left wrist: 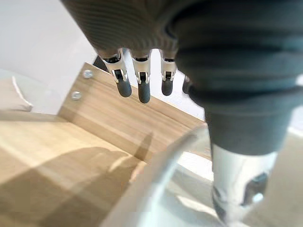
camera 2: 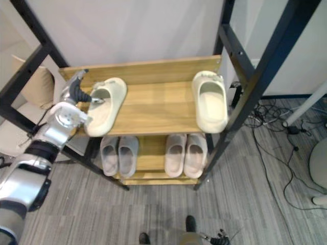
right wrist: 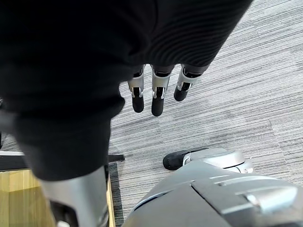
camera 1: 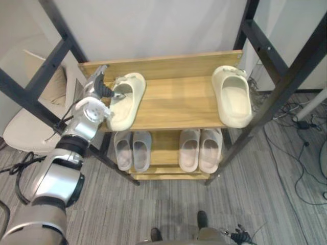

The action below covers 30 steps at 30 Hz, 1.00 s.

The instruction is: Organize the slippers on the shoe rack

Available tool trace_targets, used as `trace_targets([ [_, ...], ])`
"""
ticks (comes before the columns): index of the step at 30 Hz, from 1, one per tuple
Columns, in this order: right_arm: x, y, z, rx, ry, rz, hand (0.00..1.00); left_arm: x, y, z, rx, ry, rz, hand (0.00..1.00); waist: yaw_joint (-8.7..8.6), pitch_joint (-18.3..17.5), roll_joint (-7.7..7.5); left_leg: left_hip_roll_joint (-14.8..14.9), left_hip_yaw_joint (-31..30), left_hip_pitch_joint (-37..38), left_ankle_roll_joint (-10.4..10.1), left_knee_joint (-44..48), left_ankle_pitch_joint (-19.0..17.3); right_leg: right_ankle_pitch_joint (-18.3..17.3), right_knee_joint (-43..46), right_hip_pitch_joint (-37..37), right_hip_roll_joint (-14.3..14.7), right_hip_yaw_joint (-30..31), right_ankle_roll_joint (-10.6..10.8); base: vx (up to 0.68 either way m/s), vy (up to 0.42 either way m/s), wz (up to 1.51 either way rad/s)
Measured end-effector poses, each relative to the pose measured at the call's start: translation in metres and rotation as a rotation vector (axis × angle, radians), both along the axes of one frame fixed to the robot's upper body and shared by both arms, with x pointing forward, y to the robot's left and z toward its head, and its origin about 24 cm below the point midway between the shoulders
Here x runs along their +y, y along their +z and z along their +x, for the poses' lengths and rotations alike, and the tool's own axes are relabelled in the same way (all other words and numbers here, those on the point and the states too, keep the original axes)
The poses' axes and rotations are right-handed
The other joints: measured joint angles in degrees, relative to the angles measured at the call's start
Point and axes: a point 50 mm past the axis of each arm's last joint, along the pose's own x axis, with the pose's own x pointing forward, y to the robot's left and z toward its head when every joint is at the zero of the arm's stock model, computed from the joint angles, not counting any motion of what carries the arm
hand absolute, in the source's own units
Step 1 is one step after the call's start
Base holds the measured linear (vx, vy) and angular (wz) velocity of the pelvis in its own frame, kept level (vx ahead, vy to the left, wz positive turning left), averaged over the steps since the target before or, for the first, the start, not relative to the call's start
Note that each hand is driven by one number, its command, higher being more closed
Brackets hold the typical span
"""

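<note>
Two cream slippers lie on the top wooden shelf (camera 1: pixel 176 104) of the rack. One cream slipper (camera 1: pixel 126 99) is at the left end, angled, its heel over the front edge. The other cream slipper (camera 1: pixel 234 97) is at the right end, pointing straight back. My left hand (camera 1: pixel 97 94) is at the left slipper's outer side. In the left wrist view its fingers (left wrist: pixel 142 87) hang straight above the shelf while its thumb (left wrist: pixel 236 189) reaches down inside the slipper's rim (left wrist: pixel 156 182). My right hand (right wrist: pixel 158 92) hangs low over the carpet, fingers straight and holding nothing.
On the lower shelf stand a grey pair (camera 1: pixel 133 149) and a pale pink pair (camera 1: pixel 200 149). Black metal frame posts (camera 1: pixel 286 81) flank the rack on both sides. A cushioned chair (camera 1: pixel 30 127) is at the left. Cables (camera 1: pixel 301 148) lie on the carpet at the right.
</note>
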Motion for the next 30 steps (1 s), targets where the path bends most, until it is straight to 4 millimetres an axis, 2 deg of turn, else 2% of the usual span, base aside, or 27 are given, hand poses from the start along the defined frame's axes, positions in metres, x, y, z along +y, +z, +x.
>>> trace_targets([
  [10, -0.002, 0.001, 0.0, -0.003, -0.012, -0.004, 0.0, -0.002, 0.005, 0.004, 0.003, 0.005, -0.003, 1.0, -0.14, 0.7, 0.67, 0.1, 0.9, 0.0, 0.0, -0.1, 0.0, 0.8, -1.0, -0.1, 0.2, 0.8, 0.0, -0.01, -0.008, -0.04],
  [21, -0.002, 0.0, 0.001, 0.002, -0.012, -0.003, 0.0, -0.018, 0.004, 0.007, -0.004, -0.039, -0.055, 1.0, -0.6, 0.7, 0.69, 0.0, 0.4, 0.0, 0.0, -0.1, 0.0, 1.8, -2.9, 1.1, 0.2, 0.2, 0.0, -0.01, -0.009, 0.02],
  [23, -0.002, 0.0, 0.002, 0.005, -0.011, -0.001, 0.0, -0.036, 0.006, 0.007, -0.022, -0.099, -0.069, 1.0, -0.6, 0.7, 0.67, -0.1, 0.1, 0.0, 0.0, -0.1, 0.0, 1.8, -2.9, 1.3, 0.2, 0.0, 0.0, -0.01, -0.02, 0.05],
  [25, -0.002, 0.0, 0.002, 0.007, -0.01, -0.001, 0.0, -0.045, 0.007, 0.007, -0.032, -0.129, -0.074, 1.0, -0.67, 0.7, 0.68, -0.1, 0.0, 0.0, 0.0, -0.1, 0.0, 1.8, -3.0, 1.3, 0.2, 0.0, -0.1, 0.0, -0.007, 0.02],
  [27, -0.002, 0.0, 0.004, 0.007, -0.009, 0.001, 0.0, -0.066, 0.007, 0.006, -0.041, -0.193, -0.103, 1.0, -1.21, 0.7, 0.67, -0.1, -0.4, 0.2, 0.0, -0.1, 0.0, 2.0, -3.5, 2.0, 0.2, -0.4, -0.2, -0.01, -0.024, 0.08],
  [30, -0.001, 0.0, 0.007, 0.003, -0.006, 0.002, 0.0, -0.077, 0.007, 0.005, -0.047, -0.223, -0.116, 1.0, -1.8, 0.7, 0.72, -0.1, -0.6, 0.2, 0.0, -0.1, 0.0, 2.0, -3.5, 2.1, 0.2, -0.5, -0.2, -0.02, -0.018, 0.02],
])
